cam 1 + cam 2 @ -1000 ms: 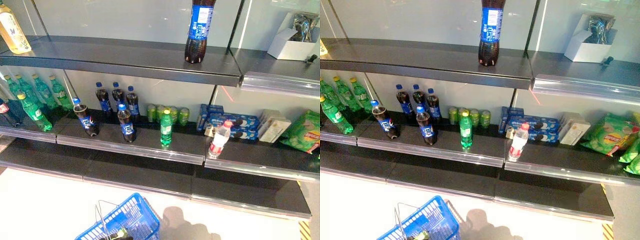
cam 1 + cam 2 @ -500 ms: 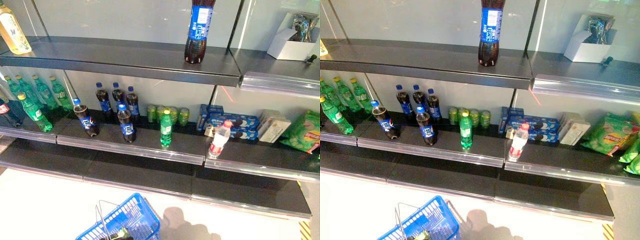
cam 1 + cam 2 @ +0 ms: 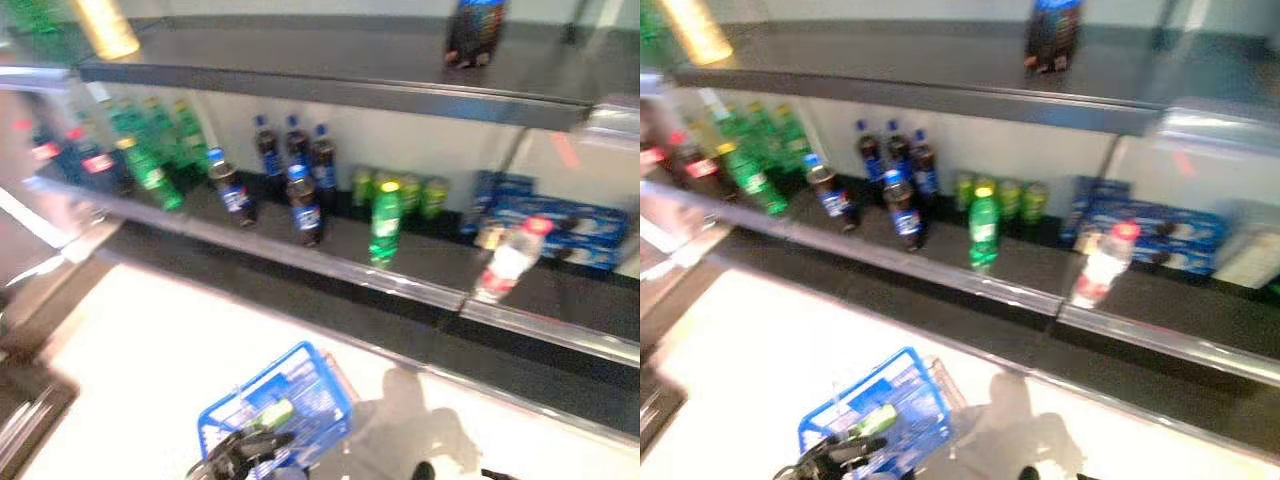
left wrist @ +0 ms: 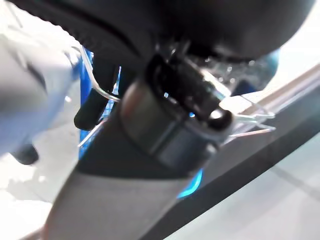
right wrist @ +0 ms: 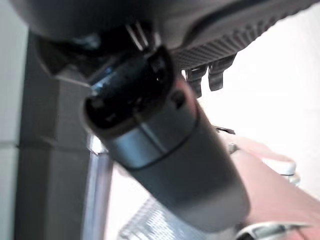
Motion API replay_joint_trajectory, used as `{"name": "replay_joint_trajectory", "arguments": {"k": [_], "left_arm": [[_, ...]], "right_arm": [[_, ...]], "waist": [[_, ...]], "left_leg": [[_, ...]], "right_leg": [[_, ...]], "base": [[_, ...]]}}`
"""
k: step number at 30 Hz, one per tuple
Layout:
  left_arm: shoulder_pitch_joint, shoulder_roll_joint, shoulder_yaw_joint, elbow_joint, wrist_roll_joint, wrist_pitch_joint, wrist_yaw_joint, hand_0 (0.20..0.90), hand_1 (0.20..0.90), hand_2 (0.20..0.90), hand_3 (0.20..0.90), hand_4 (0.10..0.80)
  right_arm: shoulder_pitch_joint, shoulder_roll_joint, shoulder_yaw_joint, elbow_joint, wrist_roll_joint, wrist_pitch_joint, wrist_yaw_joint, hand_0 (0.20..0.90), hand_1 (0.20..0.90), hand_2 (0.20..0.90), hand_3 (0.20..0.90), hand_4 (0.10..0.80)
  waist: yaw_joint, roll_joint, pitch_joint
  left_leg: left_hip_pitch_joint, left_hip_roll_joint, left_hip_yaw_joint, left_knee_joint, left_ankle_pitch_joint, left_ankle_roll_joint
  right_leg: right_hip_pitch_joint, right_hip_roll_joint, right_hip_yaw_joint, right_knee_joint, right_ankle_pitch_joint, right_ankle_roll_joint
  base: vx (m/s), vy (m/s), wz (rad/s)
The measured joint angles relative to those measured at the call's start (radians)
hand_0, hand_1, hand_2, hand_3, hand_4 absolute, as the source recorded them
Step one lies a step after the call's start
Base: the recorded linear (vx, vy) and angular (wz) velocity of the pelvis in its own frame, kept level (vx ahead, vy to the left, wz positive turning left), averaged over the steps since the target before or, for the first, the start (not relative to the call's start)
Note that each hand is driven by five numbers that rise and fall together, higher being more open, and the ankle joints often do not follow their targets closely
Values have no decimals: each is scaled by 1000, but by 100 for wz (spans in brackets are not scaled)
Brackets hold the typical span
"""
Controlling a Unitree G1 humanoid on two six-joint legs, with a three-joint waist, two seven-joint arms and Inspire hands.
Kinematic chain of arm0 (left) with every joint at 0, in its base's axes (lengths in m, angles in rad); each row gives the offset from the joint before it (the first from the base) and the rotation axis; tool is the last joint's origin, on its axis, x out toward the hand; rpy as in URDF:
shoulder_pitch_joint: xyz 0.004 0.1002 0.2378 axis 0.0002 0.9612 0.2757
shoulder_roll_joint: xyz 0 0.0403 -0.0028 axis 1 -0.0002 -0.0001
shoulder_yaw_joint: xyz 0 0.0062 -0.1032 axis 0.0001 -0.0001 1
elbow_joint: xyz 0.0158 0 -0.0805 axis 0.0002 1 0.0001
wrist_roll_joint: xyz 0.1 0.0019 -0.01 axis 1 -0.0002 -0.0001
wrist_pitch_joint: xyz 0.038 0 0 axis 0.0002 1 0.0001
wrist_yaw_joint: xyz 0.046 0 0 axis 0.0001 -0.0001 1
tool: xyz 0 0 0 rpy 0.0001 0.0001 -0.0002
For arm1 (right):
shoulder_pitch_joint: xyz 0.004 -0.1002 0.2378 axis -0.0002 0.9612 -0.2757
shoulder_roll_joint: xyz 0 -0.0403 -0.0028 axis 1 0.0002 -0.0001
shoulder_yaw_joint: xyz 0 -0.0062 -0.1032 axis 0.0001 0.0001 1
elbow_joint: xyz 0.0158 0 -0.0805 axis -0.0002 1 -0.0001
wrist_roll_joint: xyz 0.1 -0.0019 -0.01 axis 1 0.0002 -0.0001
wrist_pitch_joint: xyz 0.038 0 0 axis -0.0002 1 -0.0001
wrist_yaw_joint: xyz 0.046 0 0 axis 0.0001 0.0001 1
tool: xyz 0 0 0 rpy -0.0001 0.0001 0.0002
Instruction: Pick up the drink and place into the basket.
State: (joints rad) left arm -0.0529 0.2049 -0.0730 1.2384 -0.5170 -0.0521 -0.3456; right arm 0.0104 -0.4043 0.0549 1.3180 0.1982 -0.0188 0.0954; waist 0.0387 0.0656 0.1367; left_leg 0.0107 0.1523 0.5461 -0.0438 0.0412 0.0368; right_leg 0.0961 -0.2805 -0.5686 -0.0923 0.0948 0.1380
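Observation:
A blue wire basket point(image 3: 318, 392) hangs low in front of the shelves, with a green-labelled drink point(image 3: 268, 413) lying inside it. My left hand point(image 3: 232, 458) is at the basket's near side, and in the left wrist view its dark fingers point(image 4: 94, 107) curl round the wire handle point(image 4: 104, 96). On the middle shelf stand a green bottle point(image 3: 385, 220), cola bottles point(image 3: 304, 205) and a tilted water bottle point(image 3: 507, 262). My right hand shows clearly only in the right wrist view, where its fingers point(image 5: 202, 77) hang straight and hold nothing.
A big cola bottle point(image 3: 475, 35) stands on the top shelf and a yellow bottle point(image 3: 105, 25) at its left. Green cans point(image 3: 420, 195) and blue biscuit boxes point(image 3: 560, 220) line the back of the middle shelf. Pale floor point(image 3: 150, 350) lies below the shelves.
The whole picture has shifted, so the camera has moved. More of the basket and floor now show, with the green-labelled drink visible inside the basket.

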Motion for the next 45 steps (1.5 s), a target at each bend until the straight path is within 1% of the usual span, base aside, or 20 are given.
{"name": "replay_joint_trajectory", "arguments": {"k": [2,3,4,6,10,15,18,19,21,22,24,28,30,33,34,35,36,38,43,45], "left_arm": [[28,-3,8,-3,6,-2,-20,300,300,300,200,100],[46,-1,14,0,5,-2,-27,300,300,300,200,100],[47,3,20,0,5,-4,-28,300,300,300,200,100],[55,28,48,-3,3,-24,-45,300,300,300,200,100],[66,100,116,33,1,-20,-51,300,300,300,200,100],[46,87,84,67,9,-11,-59,300,300,300,200,100],[48,90,55,67,10,0,-59,300,300,300,200,100],[49,100,34,66,9,0,-61,300,300,300,200,100],[44,117,-2,66,7,3,-54,300,300,300,200,100],[34,121,-29,65,5,5,-52,300,300,300,200,100],[30,120,-35,58,5,5,-55,300,300,300,200,100],[29,97,-29,65,4,6,-52,300,300,300,200,100],[32,98,-31,80,5,5,-52,300,300,300,200,100],[51,113,-32,91,5,2,-53,300,300,300,200,100],[60,112,-32,95,8,3,-49,300,300,300,200,100],[60,112,-32,95,8,3,-49,300,300,300,200,100],[53,87,-27,110,24,4,-33,300,300,300,200,100],[55,79,-28,87,24,1,-41,300,300,300,200,100],[42,80,-24,88,29,-9,-38,300,300,300,200,100],[23,73,-5,79,20,-23,-38,300,300,300,200,100]], "right_arm": [[12,-4,0,-12,1,-16,-12,900,900,900,900,800],[20,1,-14,-10,1,-17,-14,900,900,900,900,800],[26,10,-24,-10,0,-23,-15,900,900,900,900,800],[24,41,-36,-4,-2,-35,-8,900,900,900,900,800],[19,97,-50,10,-22,-55,12,900,900,900,900,800],[24,81,-48,8,-21,-72,9,900,900,900,900,800],[30,87,-37,7,6,-54,3,900,900,900,900,800],[25,83,-40,-6,27,-55,-5,900,900,900,900,800],[-3,89,-26,-16,30,-54,-9,900,900,900,900,800],[-15,99,-29,-17,46,-57,-9,900,900,900,900,800],[-28,113,-33,-19,62,-58,-6,900,900,900,900,800],[-38,127,-32,-6,66,-82,1,900,900,900,900,800],[-17,131,-31,27,66,-82,9,900,900,900,900,800],[35,137,-33,63,61,-76,12,900,900,900,900,800],[60,136,-33,80,56,-72,11,900,900,900,900,800],[60,136,-33,80,56,-72,11,900,900,900,900,800],[79,118,-23,88,55,-59,10,900,900,900,900,800],[60,107,-28,81,55,-54,10,900,900,900,900,800],[-34,98,-35,-2,58,-57,9,900,900,900,900,800],[-44,95,-32,-11,60,-57,9,900,900,900,900,800]], "waist": [[-23,8,-2],[-19,5,-3],[-19,-8,-6],[6,-60,2],[45,-134,-22],[63,-109,-35],[55,-99,-23],[38,-100,-23],[34,-95,-20],[12,-74,-7],[-14,-62,1],[-47,-84,11],[-69,-97,21],[-103,-139,18],[-97,-155,10],[-97,-155,10],[-103,-105,7],[-88,-82,2],[-84,-98,-12],[-41,-108,-25]], "left_leg": [[38,-6,26,24,14,-26],[52,-17,22,-2,12,-95],[58,-35,3,-17,31,-108],[52,-65,-22,-29,32,-101],[60,-82,-55,-39,30,-97],[84,-103,-131,-42,-18,-53],[110,-144,-221,-40,-25,4],[109,-146,-256,-42,-29,22],[103,-144,-303,-42,-36,41],[109,-130,-370,-41,-36,45],[111,-128,-418,-41,-35,50],[138,-174,-540,-40,-67,60],[172,-183,-622,-40,-102,60],[213,-199,-710,-12,-165,16],[250,-205,-723,-9,-186,3],[250,-205,-723,-9,-186,3],[261,-160,-717,34,-238,-18],[265,-135,-663,57,-245,-23],[181,-153,-642,308,-227,-105],[86,-176,-635,526,-195,-175]], "right_leg": [[47,2,-66,7,-9,20],[59,8,-60,15,-21,36],[59,0,-41,25,-31,49],[58,-11,8,24,-44,63],[82,-26,-5,41,-37,64],[72,-108,11,294,-27,62],[-56,-204,180,641,132,75],[-134,-210,243,734,146,110],[-228,-133,317,778,42,80],[-252,-5,368,736,-63,57],[-269,77,382,674,-123,34],[-320,182,469,357,-144,-4],[-349,238,493,207,-71,-29],[-352,235,507,126,-20,11],[-338,229,519,143,26,-33],[-338,229,519,143,26,-33],[-296,266,500,184,37,-98],[-276,294,486,186,25,-168],[-151,277,437,75,17,-182],[-101,264,436,36,10,-203]], "base": [[102,315,125],[163,351,125],[149,283,78],[158,288,48],[94,203,28],[165,350,67],[64,181,91],[-1,135,83],[74,67,84],[161,0,100],[196,-40,102],[397,-98,113],[464,-54,109],[384,-73,117],[248,-70,77],[263,-82,85],[103,-39,87],[162,-69,59],[104,-70,33],[82,-38,10]]}}
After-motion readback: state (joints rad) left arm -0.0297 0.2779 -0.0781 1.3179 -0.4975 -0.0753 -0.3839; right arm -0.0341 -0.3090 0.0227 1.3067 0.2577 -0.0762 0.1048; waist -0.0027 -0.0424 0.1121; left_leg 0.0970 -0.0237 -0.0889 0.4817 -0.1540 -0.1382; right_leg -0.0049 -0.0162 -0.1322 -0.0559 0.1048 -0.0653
